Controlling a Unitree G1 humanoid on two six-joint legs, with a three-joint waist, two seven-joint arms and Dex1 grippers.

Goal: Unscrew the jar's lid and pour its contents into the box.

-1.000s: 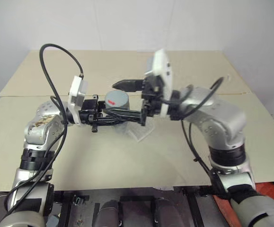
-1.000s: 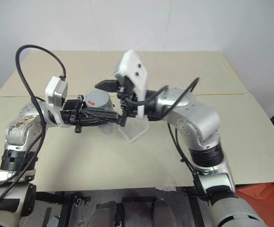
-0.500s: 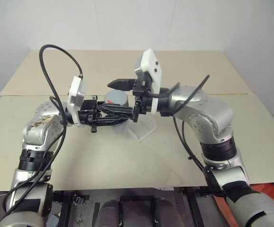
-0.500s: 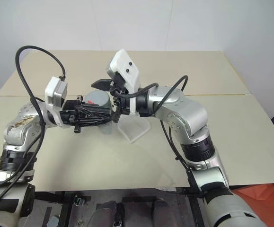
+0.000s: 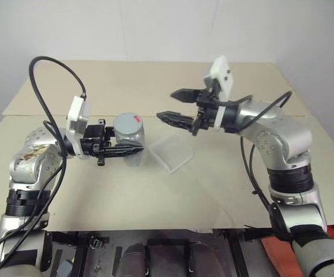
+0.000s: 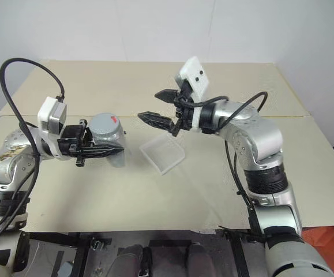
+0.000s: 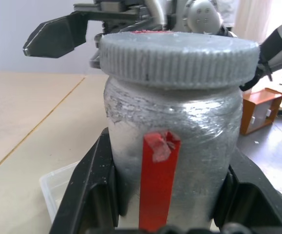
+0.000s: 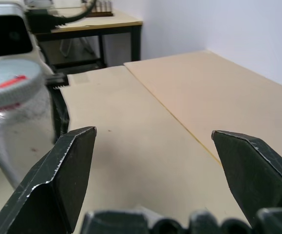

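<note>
The left gripper (image 5: 133, 151) is closed tight around the jar (image 5: 128, 140) and holds it up off the table (image 5: 155, 190), on the left side of the scene. The jar stands straight up, with its long line going from bottom to top. The grey lid (image 5: 127, 124) sits on top of it, with its red mark facing up, so the lid is not off yet.

The right gripper (image 5: 173, 105) is open wide and holds nothing. It hangs in the air to the right of the jar, and its fingers point left toward the jar. There is a clear gap between them. One finger looks a bit farther back and higher than the other. It seems to be a little higher than the lid, but from here that is hard to be sure of.

The box (image 5: 170, 153) lies flat on the table, just to the right of the jar and below the open gripper. It is near the front of both arms.

I think the right gripper has to go left, so its two fingers come around the lid. Then it can twist the lid off.
</note>
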